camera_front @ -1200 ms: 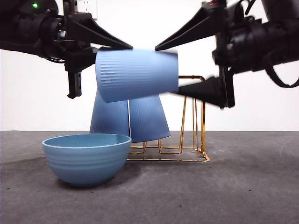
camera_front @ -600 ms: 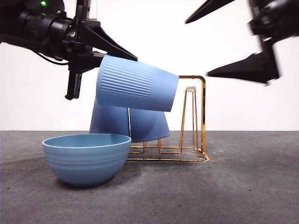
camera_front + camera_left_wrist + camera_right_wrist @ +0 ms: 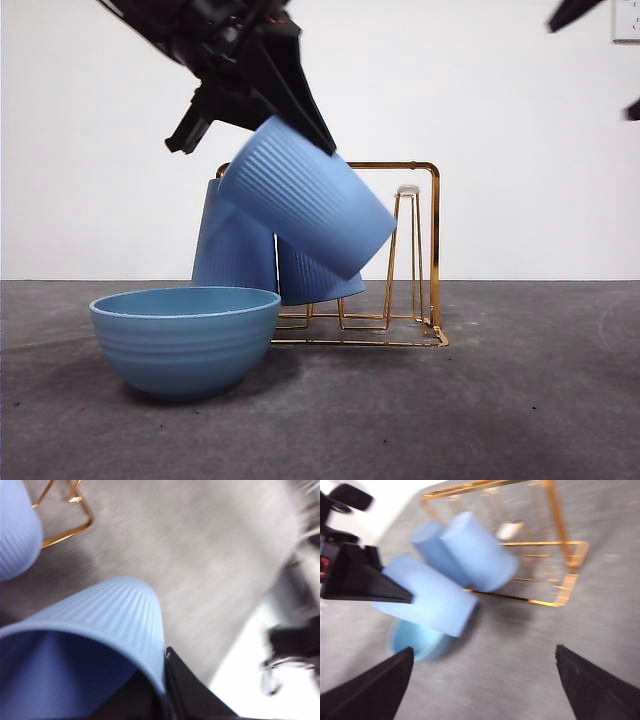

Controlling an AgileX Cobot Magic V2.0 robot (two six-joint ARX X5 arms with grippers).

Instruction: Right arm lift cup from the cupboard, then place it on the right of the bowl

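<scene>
My left gripper [image 3: 252,140] comes down from the upper left and is shut on the rim of a light-blue ribbed cup [image 3: 305,205]. It holds the cup tilted in the air in front of the gold wire cupboard [image 3: 415,260], base down to the right. The left wrist view shows the cup's mouth [image 3: 100,630] against one finger [image 3: 192,695]. My right gripper [image 3: 482,650] is open and empty, high at the right, showing only as black tips in the front view [image 3: 605,60]. The wide blue bowl [image 3: 185,340] sits at the front left, also in the right wrist view [image 3: 415,640].
Two more blue cups [image 3: 235,245] [image 3: 315,275] stand upside down on the rack's left pegs, behind the held cup. The rack's frame handle [image 3: 432,240] rises at its right end. Grey tabletop [image 3: 520,400] lies to the right of the bowl.
The right gripper has let go of the cup and pulled away up to the right. The left gripper has tilted downward, and the cup has tipped from level to slanting, base down right.
</scene>
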